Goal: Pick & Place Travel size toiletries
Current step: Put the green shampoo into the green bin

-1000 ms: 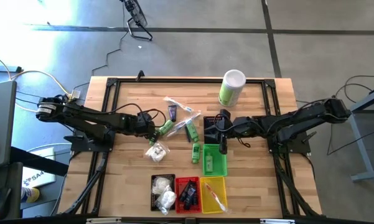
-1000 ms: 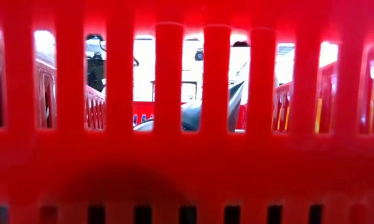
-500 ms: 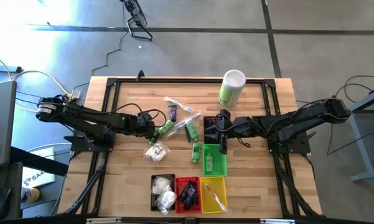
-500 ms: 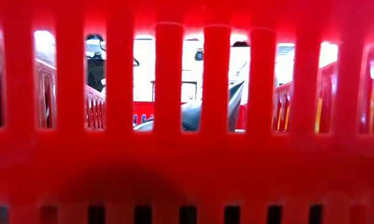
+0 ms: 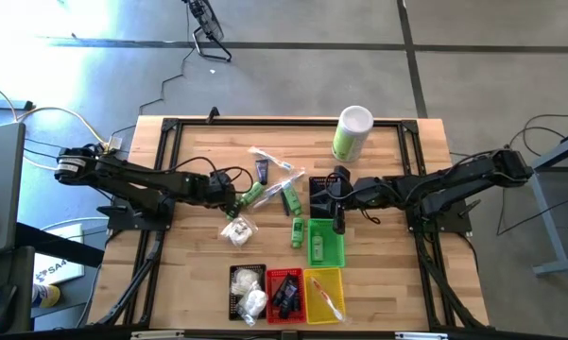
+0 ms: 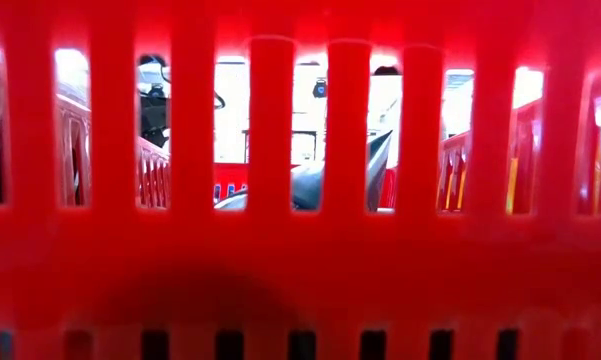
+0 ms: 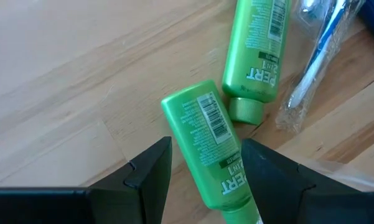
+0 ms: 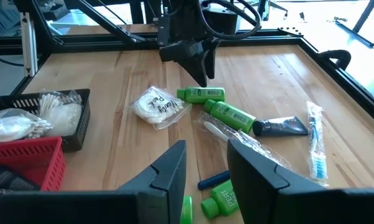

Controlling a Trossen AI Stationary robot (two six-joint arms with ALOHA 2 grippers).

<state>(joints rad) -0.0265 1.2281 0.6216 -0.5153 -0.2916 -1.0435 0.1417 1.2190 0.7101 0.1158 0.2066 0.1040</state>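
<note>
low view is almost all blocked by the slotted wall of the small red plastic basket (image 6: 300, 270) right against the lens; thru the slots only a dark grey tube tip (image 6: 375, 170) inside it & bright room bits behind, nothing else readable.

front row of baskets, high view: small black plastic basket (image 5: 236, 275) w/ white crinkly pouches (image 5: 250, 300) & cotton-swab-looking stuff; red basket next to it holds dark tubes, contents hard to make out; small yellow plastic basket (image 5: 336, 277) has a thin clear-wrapped stick w/ red in it (image 5: 323, 297). just behind the yellow one, small green plastic basket (image 5: 335, 229) w/ one green bottle lying inside (image 5: 318, 247).

right gripper (image 8: 205, 165) hangs above the green basket's far edge, fingers parted w/ nothing between them, released. below it in the right wrist view a green bottle cap is cut off by the frame, so can't tell how it lies.

mid table: loose white crinkly pouch (image 5: 237, 229); small green plastic bottle (image 5: 297, 233) beside the green basket; another (image 5: 290, 199) by a clear-wrapped blue stick (image 5: 282, 183); dark blue tube (image 5: 262, 171) farther back.

left gripper (image 7: 202, 168) is low over the wood table (image 5: 198, 161), its fingers set either side of a small green pert bottle (image 7: 205, 140) lying flat; whether the pads touch it can't tell, bottle's lower end cut off. second pert bottle (image 7: 256, 46) lies just beyond, cap near the first.

far edge: tall green-and-white cylindrical canister (image 5: 352, 133), upright.
</note>
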